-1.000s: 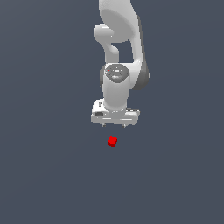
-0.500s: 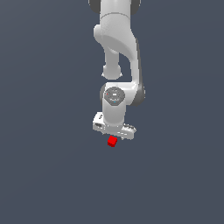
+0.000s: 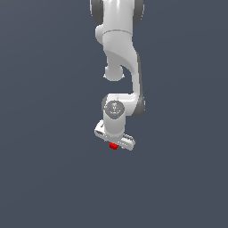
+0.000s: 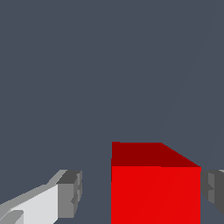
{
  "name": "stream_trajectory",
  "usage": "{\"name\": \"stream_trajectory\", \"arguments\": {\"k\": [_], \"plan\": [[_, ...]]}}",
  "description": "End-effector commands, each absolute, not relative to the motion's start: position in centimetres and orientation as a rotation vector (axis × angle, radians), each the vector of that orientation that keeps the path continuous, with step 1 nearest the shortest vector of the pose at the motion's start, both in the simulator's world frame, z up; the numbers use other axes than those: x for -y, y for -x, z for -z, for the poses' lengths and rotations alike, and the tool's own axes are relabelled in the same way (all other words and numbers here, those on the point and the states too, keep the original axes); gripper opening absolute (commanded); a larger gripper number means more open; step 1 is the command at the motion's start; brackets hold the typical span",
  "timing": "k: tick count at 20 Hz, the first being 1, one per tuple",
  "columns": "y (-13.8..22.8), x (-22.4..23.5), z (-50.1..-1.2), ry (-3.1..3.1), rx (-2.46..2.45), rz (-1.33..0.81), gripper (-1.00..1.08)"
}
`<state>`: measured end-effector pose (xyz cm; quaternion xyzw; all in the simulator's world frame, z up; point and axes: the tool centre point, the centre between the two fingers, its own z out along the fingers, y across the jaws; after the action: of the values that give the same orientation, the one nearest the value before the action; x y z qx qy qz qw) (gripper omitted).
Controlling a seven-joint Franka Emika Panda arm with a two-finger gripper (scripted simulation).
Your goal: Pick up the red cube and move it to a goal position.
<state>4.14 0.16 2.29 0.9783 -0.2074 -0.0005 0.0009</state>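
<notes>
Red cube [image 4: 155,188] between fingers | pincer [image 4: 142,192] spread | one finger [image 4: 70,194] apart

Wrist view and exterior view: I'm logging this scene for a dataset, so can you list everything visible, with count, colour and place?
red cube: one, bright red, on the dark grey floor between the gripper's two fingers; in the exterior view mostly hidden under the gripper.
floor: one, plain dark grey-blue, filling the background in both views.
arm: one, white with grey joints, reaching down from the top of the exterior view.
gripper: one, white, lowered over the cube; jaws open, with a gap between one grey pad and the cube, the other pad close to its far side.
</notes>
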Motion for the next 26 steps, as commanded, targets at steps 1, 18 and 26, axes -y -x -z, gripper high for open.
{"name": "stream_trajectory", "arguments": {"k": [1, 18, 26], "plan": [[-4.3, -0.1, -2.0, -3.068, 0.672, 0.000, 1.00], [-4.3, -0.2, -2.2, -3.069, 0.671, 0.000, -1.00], [-3.5, -1.0, -5.0, -3.069, 0.671, 0.000, -1.00]]}}
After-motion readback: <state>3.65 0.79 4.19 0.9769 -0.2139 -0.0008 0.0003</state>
